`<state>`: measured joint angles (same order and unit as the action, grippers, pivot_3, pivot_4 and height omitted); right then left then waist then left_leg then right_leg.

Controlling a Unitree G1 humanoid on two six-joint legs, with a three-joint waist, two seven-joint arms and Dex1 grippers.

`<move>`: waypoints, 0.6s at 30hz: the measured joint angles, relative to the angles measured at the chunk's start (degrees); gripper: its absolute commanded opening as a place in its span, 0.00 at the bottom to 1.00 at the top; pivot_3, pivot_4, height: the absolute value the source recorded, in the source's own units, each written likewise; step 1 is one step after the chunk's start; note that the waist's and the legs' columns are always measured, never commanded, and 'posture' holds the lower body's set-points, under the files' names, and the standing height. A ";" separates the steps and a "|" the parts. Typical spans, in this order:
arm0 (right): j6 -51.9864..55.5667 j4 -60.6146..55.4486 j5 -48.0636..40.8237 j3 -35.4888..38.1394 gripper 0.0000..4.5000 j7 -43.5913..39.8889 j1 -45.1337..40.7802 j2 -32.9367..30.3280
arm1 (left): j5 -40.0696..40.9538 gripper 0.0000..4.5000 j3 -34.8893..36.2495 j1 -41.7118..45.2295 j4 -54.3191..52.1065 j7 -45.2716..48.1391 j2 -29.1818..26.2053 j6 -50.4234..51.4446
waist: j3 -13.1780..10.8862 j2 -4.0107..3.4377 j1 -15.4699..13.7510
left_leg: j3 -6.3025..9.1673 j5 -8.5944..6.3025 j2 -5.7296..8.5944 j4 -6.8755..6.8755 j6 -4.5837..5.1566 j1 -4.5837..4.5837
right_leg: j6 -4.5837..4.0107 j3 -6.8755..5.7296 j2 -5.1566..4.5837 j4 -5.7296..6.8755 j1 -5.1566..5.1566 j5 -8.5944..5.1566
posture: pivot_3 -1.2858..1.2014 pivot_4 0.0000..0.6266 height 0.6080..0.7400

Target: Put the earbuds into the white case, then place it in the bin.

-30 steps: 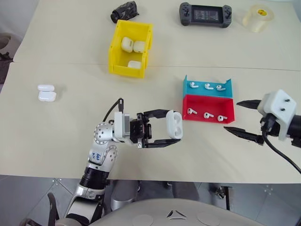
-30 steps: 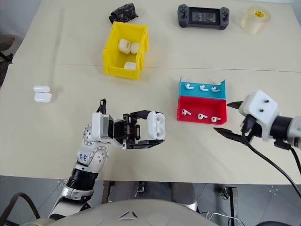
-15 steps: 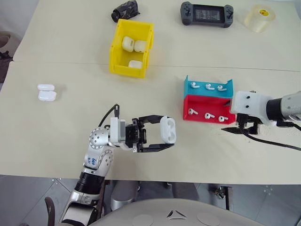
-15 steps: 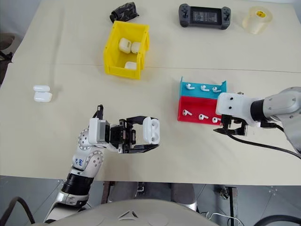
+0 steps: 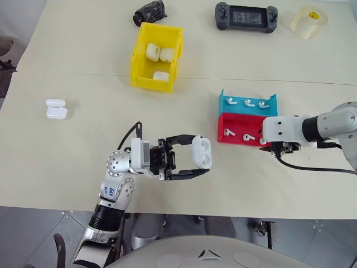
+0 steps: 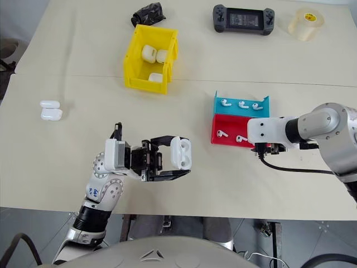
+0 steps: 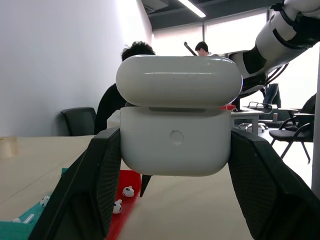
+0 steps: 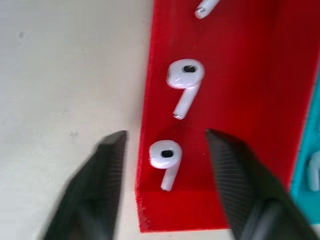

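Note:
My left gripper point(image 5: 199, 157) is shut on the white case point(image 5: 202, 156), held sideways above the table with its lid ajar. In the left wrist view the case point(image 7: 175, 120) sits between both black fingers point(image 7: 95, 190). My right gripper point(image 8: 165, 134) points down over the right end of the red tray point(image 5: 237, 126). It is open, with one of the earbuds point(image 8: 165, 155) between its fingers, untouched. A second earbud point(image 8: 185, 75) lies just past it. More earbuds point(image 5: 248, 103) lie in the blue tray point(image 5: 239, 108). The yellow bin point(image 5: 136, 56) stands at the far middle-left.
The bin holds three white cases point(image 5: 150, 51). Another white case point(image 5: 56, 109) lies at the left of the table. A black game controller point(image 5: 244, 18), a tape roll point(image 5: 309, 21) and a black bundle point(image 5: 148, 12) sit along the far edge. People sit in the background of the left wrist view.
My right gripper has swung in from the right to the red tray's right end, tipped downward, and its fingers have narrowed. The left gripper still holds the case in the same place.

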<state>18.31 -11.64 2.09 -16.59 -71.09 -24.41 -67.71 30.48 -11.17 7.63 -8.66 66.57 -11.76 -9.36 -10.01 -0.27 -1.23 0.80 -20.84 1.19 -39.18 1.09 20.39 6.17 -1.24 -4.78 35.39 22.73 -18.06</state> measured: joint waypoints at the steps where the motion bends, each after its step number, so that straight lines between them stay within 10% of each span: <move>1: -0.41 0.20 0.29 0.00 0.34 -0.30 0.00 0.00 | 0.00 0.62 -0.01 -0.07 -0.03 -0.09 -0.06 0.09 | 0.00 0.00 0.02 | 0.00 0.00 0.00 0.00 0.00 0.00 | 0.00 0.00 0.00 0.00 0.00 0.00 | 0.52 0.24 1.00; 18: -5.90 4.58 4.96 0.00 0.34 -2.95 -0.20 1.35 | 0.11 0.62 0.00 -0.18 -0.41 -0.31 -0.67 1.17 | 0.00 0.00 0.04 | 0.00 0.00 0.00 -0.01 -0.01 -0.01 | 0.00 0.00 0.00 0.02 0.00 0.00 | 0.52 0.24 1.00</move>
<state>12.41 -7.07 7.05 -16.58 -74.04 -24.61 -66.36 30.59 -11.17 7.45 -9.07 66.26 -12.43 -8.20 -10.01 -0.27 -1.20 0.80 -20.83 1.18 -39.19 1.09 20.38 6.17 -1.24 -4.78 35.41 22.73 -18.05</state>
